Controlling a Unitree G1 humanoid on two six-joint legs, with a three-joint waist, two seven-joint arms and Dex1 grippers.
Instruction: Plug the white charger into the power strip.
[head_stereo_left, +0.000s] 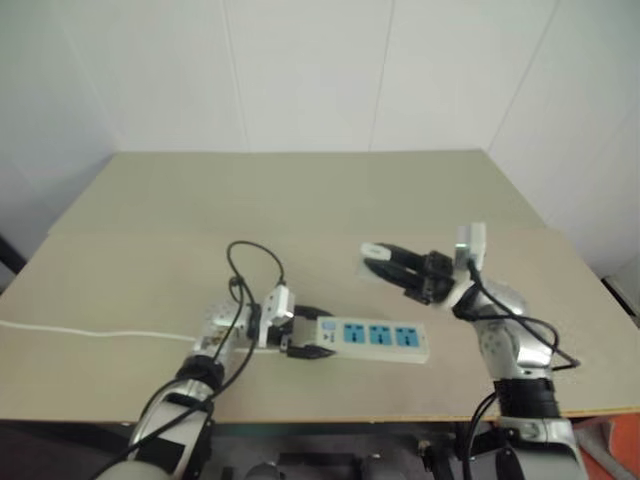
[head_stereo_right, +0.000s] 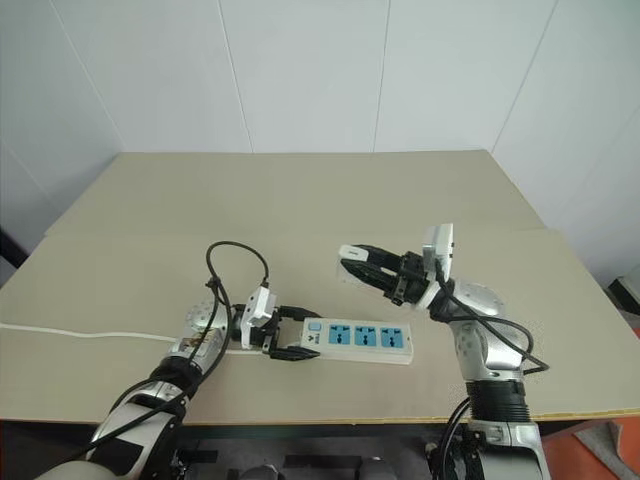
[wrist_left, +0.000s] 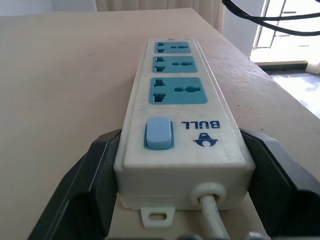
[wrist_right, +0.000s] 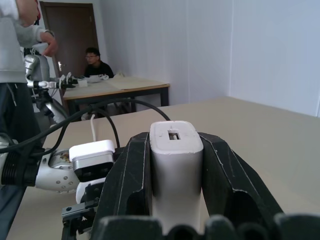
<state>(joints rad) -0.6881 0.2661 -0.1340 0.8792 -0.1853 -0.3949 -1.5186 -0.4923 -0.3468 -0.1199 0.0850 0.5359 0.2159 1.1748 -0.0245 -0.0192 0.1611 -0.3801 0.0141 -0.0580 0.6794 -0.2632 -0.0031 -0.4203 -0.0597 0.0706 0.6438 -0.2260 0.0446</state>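
We note the left gripper (head_stereo_right: 297, 339) jaws clasp the switch end of the long white three-socket power strip (head_stereo_right: 358, 340) on the beige tabletop (head_stereo_right: 300, 200). The right gripper (head_stereo_right: 352, 256) jaws pinch the small white boxy charger (wrist_right: 176, 165), raised above the strip.

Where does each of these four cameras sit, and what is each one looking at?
Left and right eye views: on the head, looking down over both arms at the table.
Left wrist view: on the left arm, along the left tool clamping the power strip.
Right wrist view: on the right arm, along the right tool holding the white charger, people behind.
Shared: strip and charger show from the head too.
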